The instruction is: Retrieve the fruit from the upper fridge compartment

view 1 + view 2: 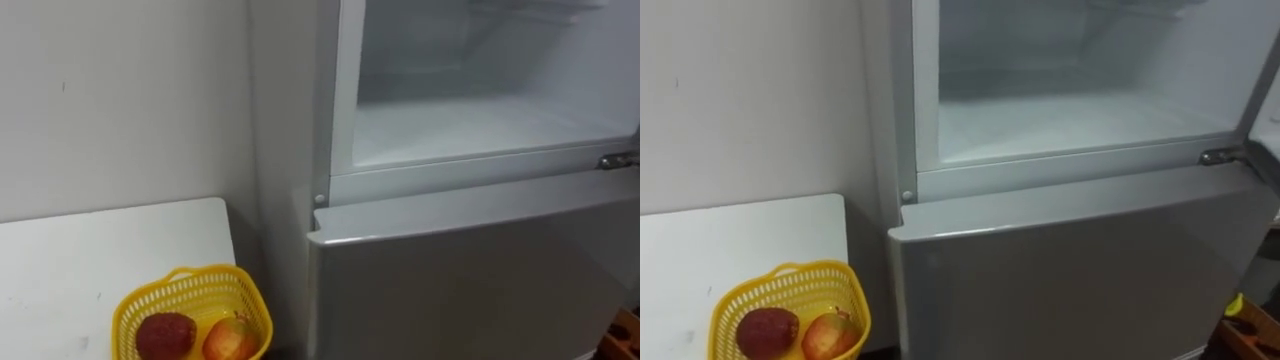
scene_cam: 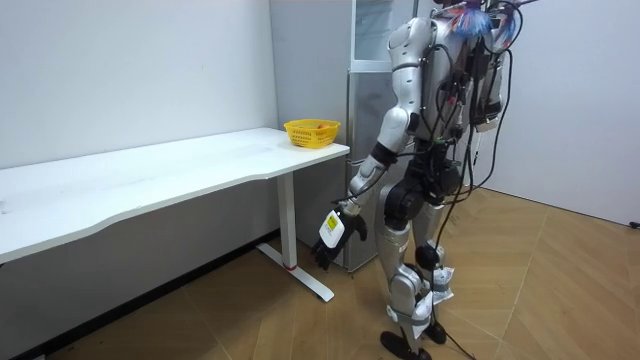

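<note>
While the robot stands upright on the wooden floor [image 2: 550, 290] facing the fridge [image 2: 365, 110], its left hand [image 2: 335, 230] hangs low beside its thigh, on the side toward the tabletop [image 1: 90, 260]. The fingers are loose and slightly bent, holding nothing and touching nothing.

The fridge's upper compartment [image 1: 480, 120] stands open. It shows smooth white walls and a flat white floor, framed by a pale grey rim. Below it the lower door [image 1: 470, 280] is shut, a plain grey panel with a rounded top corner. A small metal hinge bracket [image 1: 617, 159] sits at the right end of the rim between the two.

A round yellow basket [image 1: 215, 290] of plastic lattice stands on the white tabletop, near the end closest to the fridge. Two fruits lie in it, side by side. One is a dark red fruit [image 1: 165, 335] with a rough skin; the other is a red-and-yellow fruit [image 1: 232, 340] with a smooth one.

The tabletop's end stops just short of the fridge's side, with a narrow shadowed gap between them. Its long edge runs against the plain white wall [image 1: 120, 100]. In the room view, open floor spreads behind the robot toward the view's right.
</note>
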Controlling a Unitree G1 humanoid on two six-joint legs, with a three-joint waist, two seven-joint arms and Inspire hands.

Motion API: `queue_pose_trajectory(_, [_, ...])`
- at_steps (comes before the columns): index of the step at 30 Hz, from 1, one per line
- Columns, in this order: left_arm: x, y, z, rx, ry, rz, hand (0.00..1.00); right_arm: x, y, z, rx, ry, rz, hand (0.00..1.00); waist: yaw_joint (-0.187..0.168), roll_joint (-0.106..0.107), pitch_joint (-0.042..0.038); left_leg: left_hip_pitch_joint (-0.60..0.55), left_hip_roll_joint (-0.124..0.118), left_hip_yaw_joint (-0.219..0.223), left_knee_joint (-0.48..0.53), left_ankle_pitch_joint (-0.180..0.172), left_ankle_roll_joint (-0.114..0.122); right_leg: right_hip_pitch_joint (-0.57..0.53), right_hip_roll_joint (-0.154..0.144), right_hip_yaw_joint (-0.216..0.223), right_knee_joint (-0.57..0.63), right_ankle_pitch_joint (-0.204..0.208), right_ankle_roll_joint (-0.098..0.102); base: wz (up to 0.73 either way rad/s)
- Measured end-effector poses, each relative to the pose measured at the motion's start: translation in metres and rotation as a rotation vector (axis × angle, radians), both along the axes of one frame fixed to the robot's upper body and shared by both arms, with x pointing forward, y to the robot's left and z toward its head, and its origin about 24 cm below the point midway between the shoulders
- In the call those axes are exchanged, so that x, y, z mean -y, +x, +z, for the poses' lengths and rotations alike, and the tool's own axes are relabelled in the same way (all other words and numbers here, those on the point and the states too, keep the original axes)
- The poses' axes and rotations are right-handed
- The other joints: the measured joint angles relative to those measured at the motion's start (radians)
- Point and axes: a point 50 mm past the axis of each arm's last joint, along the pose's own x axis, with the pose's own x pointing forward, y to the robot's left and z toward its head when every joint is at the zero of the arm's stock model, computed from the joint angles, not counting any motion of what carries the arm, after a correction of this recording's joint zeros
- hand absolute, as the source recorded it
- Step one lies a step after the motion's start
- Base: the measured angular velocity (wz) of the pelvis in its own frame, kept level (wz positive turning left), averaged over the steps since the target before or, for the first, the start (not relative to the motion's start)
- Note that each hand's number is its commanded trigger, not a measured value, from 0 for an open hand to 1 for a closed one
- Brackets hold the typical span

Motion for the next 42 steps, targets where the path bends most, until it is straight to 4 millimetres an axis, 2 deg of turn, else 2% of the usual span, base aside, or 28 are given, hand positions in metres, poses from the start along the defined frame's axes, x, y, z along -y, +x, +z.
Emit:
queue_pose_trajectory(5, [0.002, -0.011, -0.001, -0.024, -0.005, 0.006, 0.00, 0.000, 0.008, 0.020, 0.067, -0.079, 0.031, 0.00, 0.004, -0.001, -0.0001, -0.002, 0.000, -0.002, 0.006, 0.001, -0.001, -0.006, -0.002, -0.005, 0.004, 0.000, -0.001, 0.02])
queue_pose_trajectory(8, [0.002, -0.017, -0.001, -0.038, -0.003, 0.014, 0.00, 0.001, 0.015, 0.038, 0.122, -0.148, 0.065, 0.00, 0.004, -0.006, -0.0007, -0.004, -0.001, -0.001, 0.007, 0.002, -0.001, -0.010, -0.005, -0.005, 0.001, -0.002, -0.003, 0.00])
queue_pose_trajectory(13, [0.003, -0.020, -0.002, -0.041, 0.009, 0.016, 0.00, -0.005, 0.025, 0.080, 0.282, -0.309, 0.148, 0.00, 0.007, -0.011, 0.0003, -0.003, -0.001, 0.000, 0.009, 0.003, -0.001, -0.001, -0.006, -0.009, 0.000, -0.002, -0.004, 0.00])
queue_pose_trajectory(16, [0.003, -0.020, -0.002, -0.033, 0.008, 0.014, 0.00, -0.009, 0.027, 0.094, 0.330, -0.386, 0.187, 0.00, 0.014, -0.015, 0.0033, 0.008, -0.001, -0.001, 0.009, 0.002, -0.001, 0.006, -0.005, -0.010, -0.004, -0.002, -0.004, 0.00])
queue_pose_trajectory(20, [0.005, -0.024, -0.004, -0.048, 0.001, 0.018, 0.00, -0.013, 0.030, 0.106, 0.379, -0.428, 0.206, 0.00, 0.020, -0.012, 0.0050, 0.009, -0.002, -0.001, 0.007, 0.002, -0.001, 0.004, -0.005, -0.008, -0.004, -0.003, -0.003, -0.01])
queue_pose_trajectory(24, [0.007, -0.030, -0.005, -0.073, -0.009, 0.026, 0.00, -0.019, 0.036, 0.120, 0.450, -0.479, 0.229, 0.00, 0.019, 0.004, -0.0035, -0.006, -0.002, -0.001, 0.009, 0.002, -0.001, -0.011, -0.004, -0.004, 0.004, -0.003, -0.003, -0.01])
queue_pose_trajectory(26, [0.007, -0.031, -0.005, -0.075, -0.010, 0.027, 0.00, -0.021, 0.039, 0.126, 0.490, -0.505, 0.242, 0.00, 0.022, 0.008, -0.0039, -0.007, -0.002, -0.001, 0.012, 0.002, -0.001, -0.014, -0.005, -0.003, 0.013, -0.003, -0.003, 0.00])
queue_pose_trajectory(34, [0.008, -0.035, -0.006, -0.087, -0.019, 0.029, 0.00, -0.037, 0.042, 0.152, 0.614, -0.680, 0.351, 0.00, 0.037, 0.006, -0.0038, -0.008, 0.000, 0.001, 0.024, 0.002, -0.002, -0.023, -0.006, -0.001, 0.020, -0.007, -0.007, 0.00])
queue_pose_trajectory(38, [0.010, -0.036, -0.008, -0.105, -0.014, 0.028, 0.00, -0.049, 0.054, 0.154, 0.641, -0.708, 0.438, 0.00, 0.041, -0.003, -0.0034, -0.003, 0.001, -0.001, 0.028, 0.001, -0.002, -0.010, -0.008, -0.007, 0.020, -0.007, -0.007, 0.03])
queue_pose_trajectory(42, [0.016, -0.036, -0.010, -0.132, -0.024, 0.002, 0.00, -0.059, 0.063, 0.151, 0.656, -0.716, 0.508, 0.00, 0.064, -0.002, -0.0029, -0.008, 0.001, -0.005, 0.034, 0.001, -0.002, -0.008, -0.009, -0.014, 0.014, -0.002, -0.008, 0.03])
